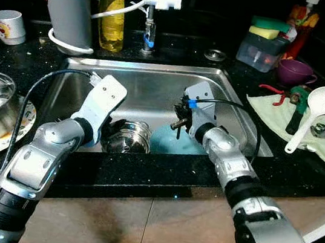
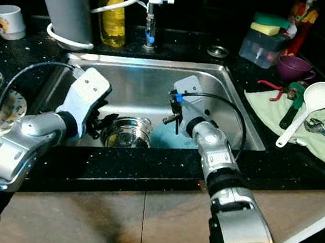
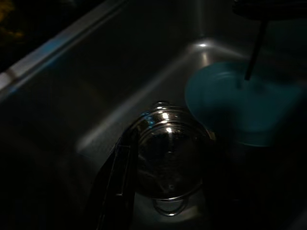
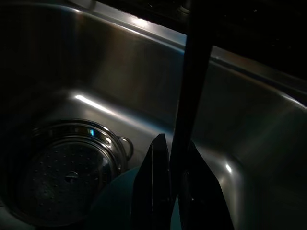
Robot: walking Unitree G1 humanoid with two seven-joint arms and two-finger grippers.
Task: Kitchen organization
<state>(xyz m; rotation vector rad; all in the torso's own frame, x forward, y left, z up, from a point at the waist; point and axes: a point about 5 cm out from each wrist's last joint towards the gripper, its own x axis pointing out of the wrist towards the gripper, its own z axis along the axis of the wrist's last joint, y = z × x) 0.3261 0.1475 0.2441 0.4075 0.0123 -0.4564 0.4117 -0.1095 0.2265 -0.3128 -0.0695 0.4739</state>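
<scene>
I count one perforated steel strainer pot (image 1: 127, 137), one teal plastic plate (image 1: 168, 142) in stainless sink (image 1: 156, 84). Right gripper (image 4: 173, 191) jaws clamped on thin dark rod (image 4: 189, 96), long axis upright. Left gripper (image 3: 117, 191) beside pot, jaws: I can't tell.

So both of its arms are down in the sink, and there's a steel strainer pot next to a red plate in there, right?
Nearly. The plate is teal blue, not red, as the left eye view shows. The rest holds: the left gripper and right gripper are both down in the sink, and the steel strainer pot sits beside that plate.
</scene>
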